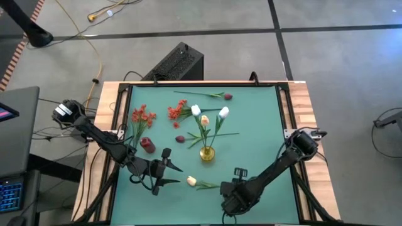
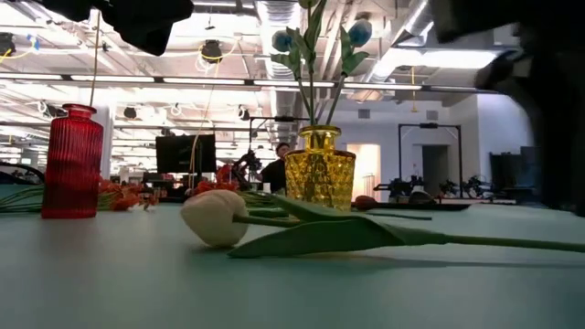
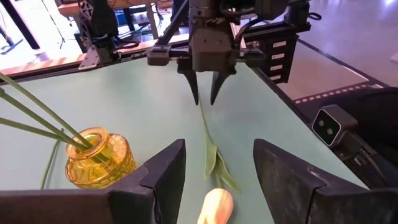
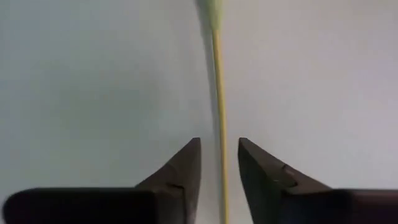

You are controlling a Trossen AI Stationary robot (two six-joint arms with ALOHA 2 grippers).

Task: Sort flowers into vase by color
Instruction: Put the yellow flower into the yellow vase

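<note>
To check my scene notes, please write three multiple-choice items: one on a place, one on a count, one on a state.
1. Where is the cream tulip? A standing in a vase; B flat on the mat; C on the floor.
2. How many vases stand on the mat? A one; B two; C three.
3. How do the right gripper's jaws stand? A apart beside the tulip's stem; B shut on a vase; C around a red flower.
1B, it lies loose; 2B, red vase and yellow vase; 3A, gaps show beside the stem.
</note>
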